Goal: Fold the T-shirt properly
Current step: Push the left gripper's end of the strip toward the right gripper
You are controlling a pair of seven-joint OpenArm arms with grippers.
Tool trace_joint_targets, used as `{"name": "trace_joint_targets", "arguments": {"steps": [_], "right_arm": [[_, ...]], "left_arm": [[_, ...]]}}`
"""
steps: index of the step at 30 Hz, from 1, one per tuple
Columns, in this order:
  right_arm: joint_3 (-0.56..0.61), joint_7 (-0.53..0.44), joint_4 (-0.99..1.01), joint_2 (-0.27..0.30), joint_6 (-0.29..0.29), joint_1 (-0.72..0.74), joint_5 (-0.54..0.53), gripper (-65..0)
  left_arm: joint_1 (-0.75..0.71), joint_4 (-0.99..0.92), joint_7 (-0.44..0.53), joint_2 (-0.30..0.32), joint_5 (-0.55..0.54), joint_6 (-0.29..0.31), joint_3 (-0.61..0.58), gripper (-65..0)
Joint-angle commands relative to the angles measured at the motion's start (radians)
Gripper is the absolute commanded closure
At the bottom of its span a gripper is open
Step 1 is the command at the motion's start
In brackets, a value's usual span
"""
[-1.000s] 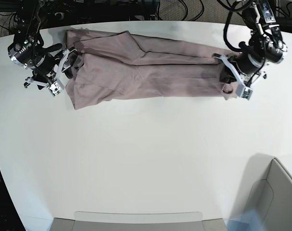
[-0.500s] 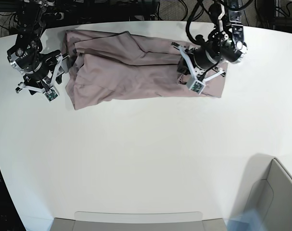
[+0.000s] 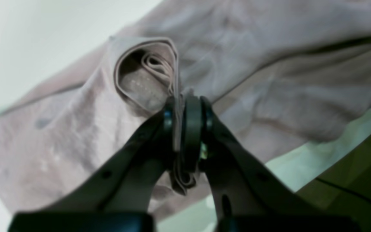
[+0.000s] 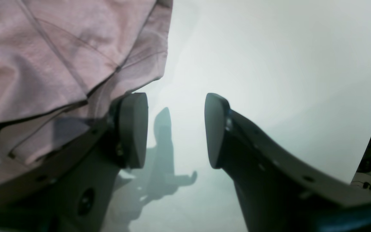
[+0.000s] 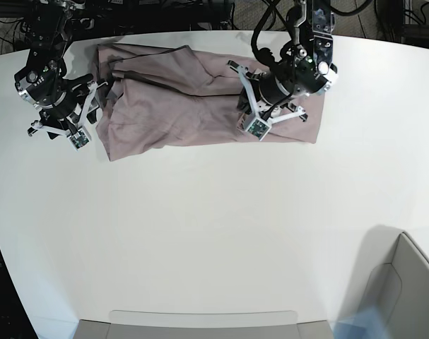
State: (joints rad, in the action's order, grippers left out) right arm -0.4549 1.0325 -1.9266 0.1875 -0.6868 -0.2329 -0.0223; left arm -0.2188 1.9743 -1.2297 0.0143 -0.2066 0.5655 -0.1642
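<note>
At the far left the right gripper (image 4: pixel 172 129) sat with jaws apart beside the dusty mauve-pink cotton T-shirt (image 5: pixel 179 99) on the white counter (image 5: pixel 200 233), while the left gripper (image 3: pixel 185 129), jaws clamped on bunched hem seen only by its wrist camera, had carried the right end leftward, starting a crosswise fold.

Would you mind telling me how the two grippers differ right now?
The left gripper is shut on a bunched fold of the T-shirt; the right gripper is open and holds nothing. In the base view, the left one is over the shirt's right-hand part, while the right one sits beside its edge, above the table. Both have dark fingers.
</note>
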Motion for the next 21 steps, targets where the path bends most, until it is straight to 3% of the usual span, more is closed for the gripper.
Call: {"name": "trace_joint_targets", "arguments": {"steps": [1, 8, 11, 13, 18, 21], "right_arm": [[-0.003, -0.011, -0.015, 0.01, -0.011, 0.011, -0.005, -28.6], [-0.003, -0.011, -0.015, 0.01, -0.011, 0.011, -0.012, -28.5], [-0.003, -0.011, -0.015, 0.01, -0.011, 0.011, -0.014, -28.5], [-0.003, -0.011, -0.015, 0.01, -0.011, 0.011, -0.014, -28.5], [-0.011, -0.011, -0.015, 0.01, -0.011, 0.013, -0.017, -28.5], [-0.057, -0.01, -0.015, 0.013, -0.011, 0.008, -0.115, -28.5]], "left_arm": [[0.003, 0.004, 0.006, 0.0, -0.012, 0.001, -0.018, 0.0], [0.003, 0.003, -0.002, 0.002, -0.02, 0.009, -0.031, -19.1], [0.003, 0.007, 0.003, 0.002, -0.061, 0.02, -0.028, -19.7], [0.003, 0.006, 0.001, 0.002, -0.124, 0.057, -0.015, -19.9], [0.003, 0.007, -0.003, 0.002, -0.228, 0.095, 0.091, -19.8], [-0.003, 0.007, -0.005, 0.002, -0.262, 0.095, 0.16, -19.8]]}}
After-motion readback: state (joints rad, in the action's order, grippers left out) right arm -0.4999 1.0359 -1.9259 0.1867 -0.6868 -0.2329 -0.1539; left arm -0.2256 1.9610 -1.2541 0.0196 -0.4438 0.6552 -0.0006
